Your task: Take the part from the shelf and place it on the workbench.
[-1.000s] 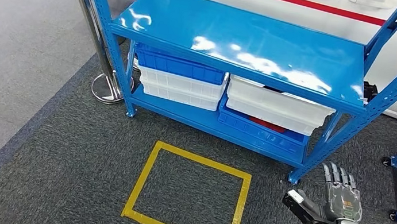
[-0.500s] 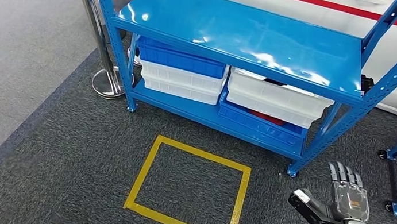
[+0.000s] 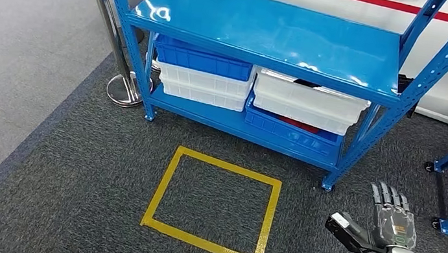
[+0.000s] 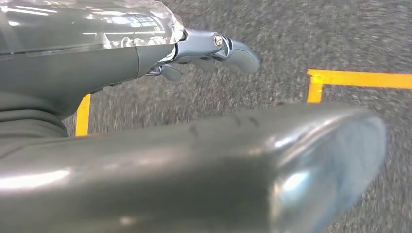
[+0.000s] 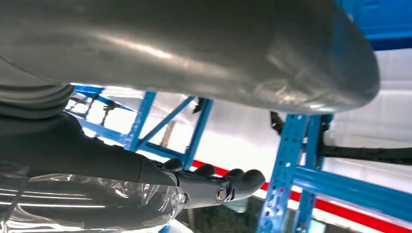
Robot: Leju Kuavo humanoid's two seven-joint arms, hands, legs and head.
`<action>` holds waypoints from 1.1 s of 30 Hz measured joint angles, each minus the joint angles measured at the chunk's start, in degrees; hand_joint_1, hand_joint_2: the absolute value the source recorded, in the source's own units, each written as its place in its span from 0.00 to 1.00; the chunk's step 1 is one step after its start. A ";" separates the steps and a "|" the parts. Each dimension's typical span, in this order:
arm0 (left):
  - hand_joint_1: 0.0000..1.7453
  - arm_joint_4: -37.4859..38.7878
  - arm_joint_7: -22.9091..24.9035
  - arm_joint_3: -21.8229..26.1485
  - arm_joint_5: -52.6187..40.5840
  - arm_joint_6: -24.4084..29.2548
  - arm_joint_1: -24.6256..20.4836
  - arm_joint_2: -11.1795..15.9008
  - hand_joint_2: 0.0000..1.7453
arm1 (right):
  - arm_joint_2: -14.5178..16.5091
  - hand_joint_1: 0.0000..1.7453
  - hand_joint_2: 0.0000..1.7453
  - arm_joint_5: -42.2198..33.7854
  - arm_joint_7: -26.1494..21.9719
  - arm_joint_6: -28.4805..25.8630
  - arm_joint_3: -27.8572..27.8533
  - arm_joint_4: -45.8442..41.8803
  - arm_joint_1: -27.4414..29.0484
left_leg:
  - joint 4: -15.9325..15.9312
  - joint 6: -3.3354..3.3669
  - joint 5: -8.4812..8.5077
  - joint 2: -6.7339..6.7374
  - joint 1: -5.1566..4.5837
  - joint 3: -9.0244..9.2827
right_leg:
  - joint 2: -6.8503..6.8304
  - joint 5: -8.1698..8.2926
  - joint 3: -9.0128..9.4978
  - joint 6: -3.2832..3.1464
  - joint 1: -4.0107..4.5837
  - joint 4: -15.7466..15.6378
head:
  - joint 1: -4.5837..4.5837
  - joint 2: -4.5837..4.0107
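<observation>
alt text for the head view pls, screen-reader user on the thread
A blue metal shelf stands on dark carpet, its lower level holding stacked blue and white bins. A yellow tape square marks the floor in front of it. The robot's right hand hangs at lower right, fingers apart, holding nothing.

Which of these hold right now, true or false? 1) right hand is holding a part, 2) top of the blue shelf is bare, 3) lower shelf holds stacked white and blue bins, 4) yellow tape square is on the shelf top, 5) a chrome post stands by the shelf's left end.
1. The silver right hand holds a part: false, its fingers are apart and hold nothing.
2. The glossy top board of the blue metal shelf is bare: true.
3. The lower level holds stacked white plastic bins and blue plastic bins: true.
4. The yellow tape square lies on the shelf top: false, it is on the grey carpet before the shelf.
5. A chrome stanchion post stands beside the shelf's left end: true.
</observation>
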 joint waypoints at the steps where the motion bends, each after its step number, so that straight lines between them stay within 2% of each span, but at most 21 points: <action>1: 0.00 0.00 -0.05 0.00 0.04 -0.04 0.02 0.02 0.00 | 0.05 0.00 0.00 0.00 0.02 -0.07 0.07 0.07 -0.01 | -0.79 -0.11 -0.02 0.06 -0.07 0.27 | -0.05 0.05 -0.03 0.20 0.02 0.00 | 0.01 0.00; 4: 0.00 0.01 -0.15 0.00 0.25 -0.13 0.15 0.01 0.00 | 0.22 0.00 0.00 0.18 0.39 -0.21 0.20 0.12 0.29 | -1.23 -0.66 0.22 0.07 -0.18 -0.01 | -0.10 0.18 -0.15 0.43 -0.03 0.02 | 0.01 0.00; 12: 0.00 -0.01 -0.23 0.00 0.72 0.01 0.34 -0.46 0.00 | 0.43 0.00 0.00 1.10 1.49 -0.05 0.22 -1.01 1.99 | -0.74 -0.09 0.57 0.11 -0.32 -0.46 | -0.02 1.00 -0.27 1.12 -0.19 -0.30 | 0.01 0.00; 21: 0.00 -0.01 -0.07 0.00 0.53 0.58 0.30 -0.54 0.00 | 0.34 0.00 0.00 0.77 1.17 0.24 0.22 -2.06 3.07 | -0.63 -0.01 0.55 0.13 -0.37 -0.68 | 0.00 1.05 -0.42 1.21 -0.25 -0.33 | 0.01 0.00; 33: 0.00 -0.01 -0.13 0.00 1.31 0.33 0.26 -0.54 0.00 | 0.32 0.00 0.00 0.48 0.15 0.29 0.22 -1.52 1.28 | -0.63 -0.01 0.57 0.13 -0.35 -0.74 | 0.00 1.06 -0.52 1.20 -0.22 -0.28 | 0.01 0.00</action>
